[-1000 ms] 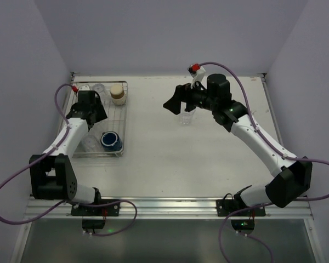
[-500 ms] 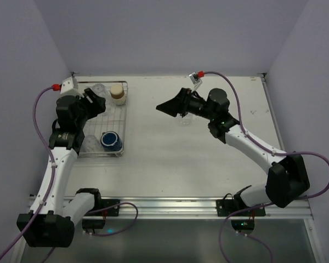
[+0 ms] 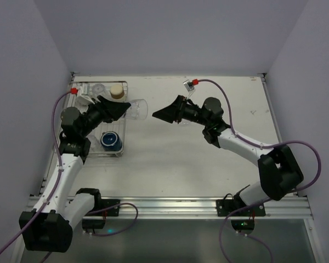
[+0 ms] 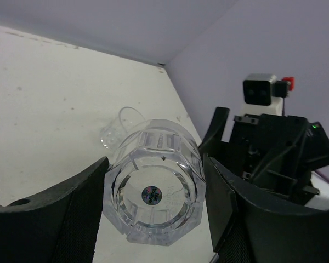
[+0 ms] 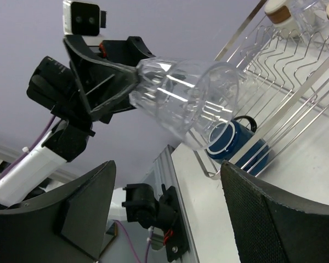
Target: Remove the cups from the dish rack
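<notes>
Left gripper (image 3: 120, 108) is clamped on 1 clear ridged tumbler (image 3: 137, 108) and holds it off the table, lying on its side. In the left wrist view both fingers (image 4: 60, 219) press the tumbler's walls near the base. The octagonal base, with a small round sticker, faces that camera. The mouth points right, toward the right gripper (image 3: 163, 113).

From above I see the tumbler at the right edge of the dish rack (image 3: 120, 152). Most of it is past the wire side and over bare table (image 3: 170, 164).

Right gripper is spread wide and holds nothing. In the right wrist view its 2 fingers (image 5: 82, 213) sit low in the picture, with the tumbler's mouth above and between them. From above, its tips are just beside the rim with a narrow gap, not touching. I cannot tell whether tips and rim are level.

In the rack:
- 1 dark navy mug (image 3: 111, 141) at the near right corner, base showing from above.
- 1 tan and cream cup (image 3: 117, 90) at the far right corner.
- Clear cups (image 3: 98, 89) just left of it along the far end.

1 more clear cup (image 4: 120, 127) stands upright on the table beyond the held tumbler, under the right arm. The top view mostly hides it.
</notes>
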You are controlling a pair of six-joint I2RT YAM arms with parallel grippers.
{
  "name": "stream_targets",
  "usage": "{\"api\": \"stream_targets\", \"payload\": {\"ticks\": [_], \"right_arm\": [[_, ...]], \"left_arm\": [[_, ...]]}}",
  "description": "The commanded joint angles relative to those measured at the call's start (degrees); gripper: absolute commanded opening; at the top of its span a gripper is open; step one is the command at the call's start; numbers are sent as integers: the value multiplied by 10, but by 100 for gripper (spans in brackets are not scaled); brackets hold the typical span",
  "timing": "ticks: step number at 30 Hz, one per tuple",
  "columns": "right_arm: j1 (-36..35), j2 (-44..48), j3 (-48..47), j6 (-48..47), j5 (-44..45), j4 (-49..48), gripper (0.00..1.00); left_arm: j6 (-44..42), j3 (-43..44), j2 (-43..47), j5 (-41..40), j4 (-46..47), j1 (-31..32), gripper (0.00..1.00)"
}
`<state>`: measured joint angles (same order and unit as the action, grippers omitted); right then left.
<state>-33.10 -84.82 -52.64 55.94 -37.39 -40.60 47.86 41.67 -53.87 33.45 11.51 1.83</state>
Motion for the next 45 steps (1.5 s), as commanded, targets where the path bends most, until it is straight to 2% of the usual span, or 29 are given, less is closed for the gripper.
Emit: {"api": "stream_targets", "payload": {"ticks": [1,7,11,12,14,15,17,18,20,21,23,24,26,27,30,31,32,33,36,38,45], "right_arm": [[-11,-22,-22,13,-25,-58,80],[-23,-38,-48,22,-43,-76,78],[-26,-49,-50,43,-54,-105,67],[-27,-53,-48,51,-57,-117,57],[-27,-65,-44,78,-64,-155,46],[-27,-68,-39,86,-65,-175,36],[-26,-69,-33,93,-57,-180,25],[-27,-64,-30,88,-52,-165,15],[-25,-55,-31,57,-40,-128,6],[-23,-43,-40,41,-37,-69,3],[-21,-28,-50,-26,-21,7,0],[-21,-20,-69,-53,4,97,0],[-21,-2,-94,-141,34,189,0],[-19,1,-127,-172,70,289,0],[-14,4,-203,-291,145,440,0],[-7,4,-219,-314,201,516,0],[-4,-2,-236,-356,229,551,0],[1,-9,-280,-375,257,624,0],[4,-60,-379,-439,343,756,0],[5,-94,-423,-470,411,805,0],[25,-222,-590,-518,479,947,0]], "left_arm": [[66,-10,13,69,114,23,3],[70,-26,2,44,134,77,3],[73,-33,-7,31,152,102,3],[74,-34,-9,31,158,105,3],[74,-36,-12,29,160,109,4],[71,-37,-12,28,161,109,9],[59,-32,-10,23,150,110,21],[38,-26,-10,18,113,110,34],[5,-2,-7,5,73,110,50],[-32,8,-5,-4,22,110,64],[-74,40,5,-40,-32,110,75],[-108,50,10,-53,-79,110,83],[-151,67,23,-86,-113,110,87],[-166,70,29,-95,-152,110,91],[-209,70,51,-118,-206,110,93],[-218,68,61,-119,-216,110,93],[-239,63,66,-126,-227,110,93],[-250,61,70,-133,-249,110,93],[-287,49,86,-165,-278,110,94],[-300,40,97,-185,-286,110,95],[-319,3,119,-207,-280,110,96]]}}
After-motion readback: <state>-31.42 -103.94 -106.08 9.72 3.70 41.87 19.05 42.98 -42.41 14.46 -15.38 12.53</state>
